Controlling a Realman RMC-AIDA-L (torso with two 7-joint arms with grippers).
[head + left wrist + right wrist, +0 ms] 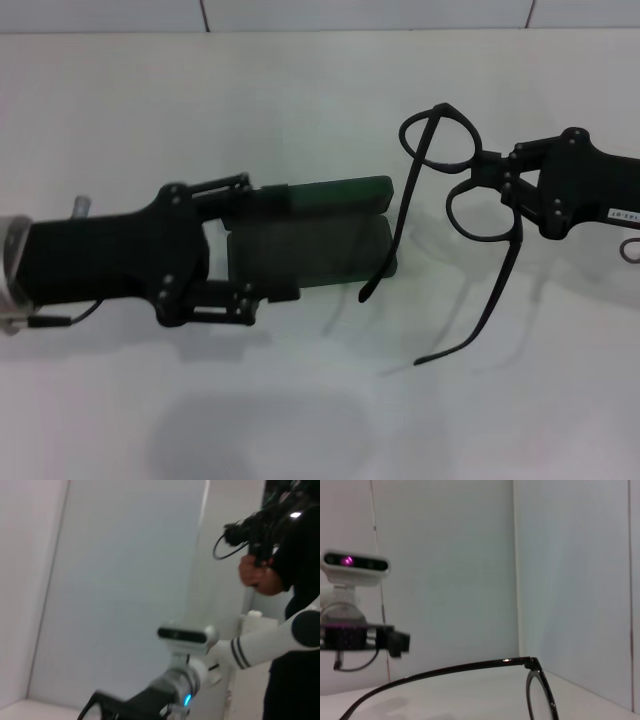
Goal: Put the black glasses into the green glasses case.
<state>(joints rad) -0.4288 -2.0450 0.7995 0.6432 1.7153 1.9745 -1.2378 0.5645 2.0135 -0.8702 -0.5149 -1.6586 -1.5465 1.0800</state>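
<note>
The right hand [505, 185] is clenched on the bridge of the black glasses [450, 190], holding them above the white bench [300, 420] just beside the far end of the green glasses case [335, 240], both temple arms unfolded and trailing toward the robot. The left hand [265, 245] hovers well above the open case, its fingers spread wide and not touching it. Carrying is in hand; next the temples likely need folding, or the frame lowering lengthwise into the lining
</note>
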